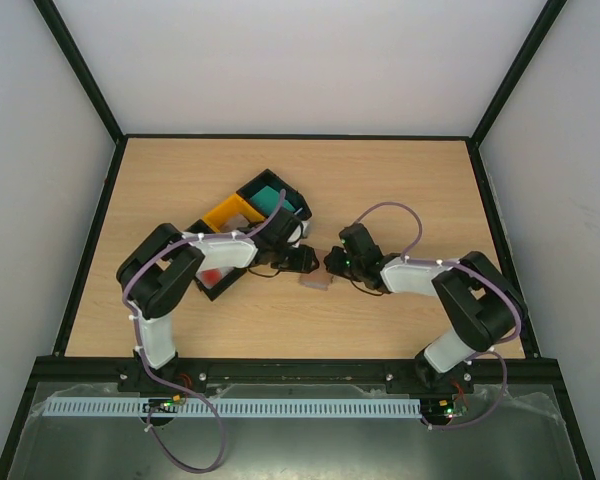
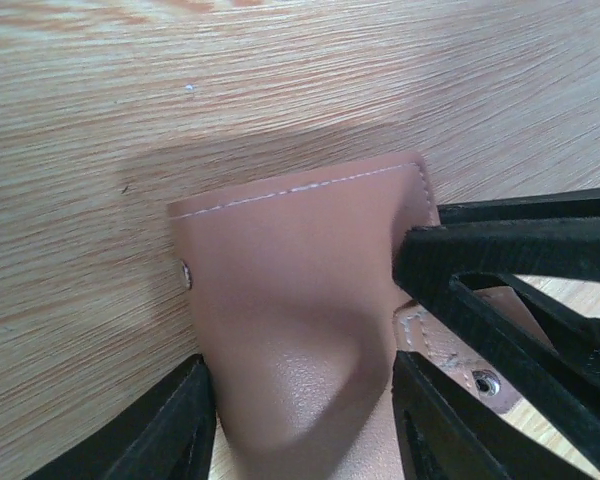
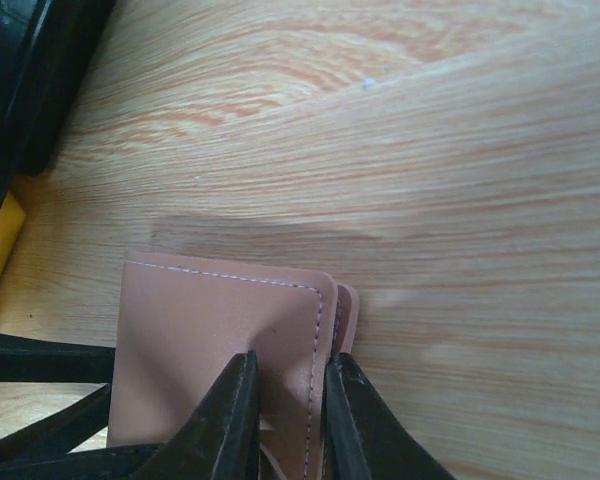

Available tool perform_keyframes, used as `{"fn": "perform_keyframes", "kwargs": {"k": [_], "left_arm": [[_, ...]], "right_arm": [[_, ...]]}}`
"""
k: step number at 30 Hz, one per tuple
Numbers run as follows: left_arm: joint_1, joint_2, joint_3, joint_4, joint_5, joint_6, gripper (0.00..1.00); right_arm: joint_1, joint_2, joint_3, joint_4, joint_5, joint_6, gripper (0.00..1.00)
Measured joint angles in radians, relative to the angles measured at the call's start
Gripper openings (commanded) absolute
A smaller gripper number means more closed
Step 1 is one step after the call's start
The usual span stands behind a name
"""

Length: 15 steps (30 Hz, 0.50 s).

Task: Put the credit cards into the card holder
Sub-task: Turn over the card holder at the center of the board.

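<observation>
Card holder (image 3: 210, 340) stitching (image 3: 230, 277) shows only in wrist views.

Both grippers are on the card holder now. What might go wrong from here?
The right gripper pinches only the stitched edge of the card holder, so it may slip off when pulled.
The left gripper squeezes the holder into a bulge; it could pop free.
The grippers sit close together and might collide.

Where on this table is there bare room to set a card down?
Bare table far right, between the right arm and back wall; also the near strip between the arm bases, and the far-left corner beyond the left arm. Crowded mid-table: both meet over the holder, trays just behind.
</observation>
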Motion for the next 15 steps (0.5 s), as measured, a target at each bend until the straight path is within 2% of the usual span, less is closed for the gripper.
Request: {"fn": "perform_keyframes", "kwargs": {"k": [7, 15], "left_arm": [[0.041, -0.025, -0.056, 0.061, 0.067, -0.029, 0.59], [0.082, -0.047, -0.126, 0.147, 0.131, -0.113, 0.54]], "right_arm": [[-0.014, 0.041, -0.010, 0.102, -0.038, -0.003, 0.11], [-0.055, 0.064, -0.055, 0.226, -0.131, -0.002, 0.11]]}}
